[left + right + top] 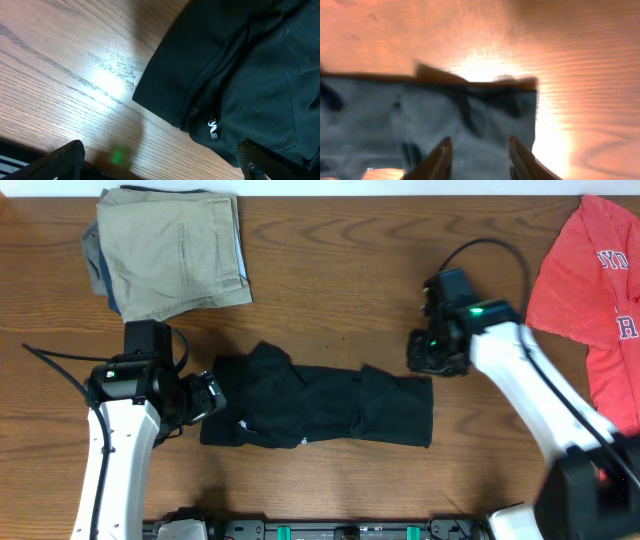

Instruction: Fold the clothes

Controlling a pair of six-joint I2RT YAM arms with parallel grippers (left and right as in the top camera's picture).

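A plain black garment [320,408] lies partly folded in a long strip in the middle of the table, with a small white logo [243,423] near its left end. My left gripper [207,395] is open at the garment's left edge; the left wrist view shows the black fabric [250,75], its logo [214,129] and wide-apart fingers [160,162] over bare wood. My right gripper [432,358] hovers open above the garment's right end; its wrist view shows the fabric [435,125] between empty fingers [479,150]. A red white-lettered tee [595,290] lies at the right edge.
A stack of folded clothes with khaki trousers on top [170,252] sits at the back left. The wooden table [340,270] shows bare between the stack and the red tee. The front table edge [330,525] runs close below the black garment.
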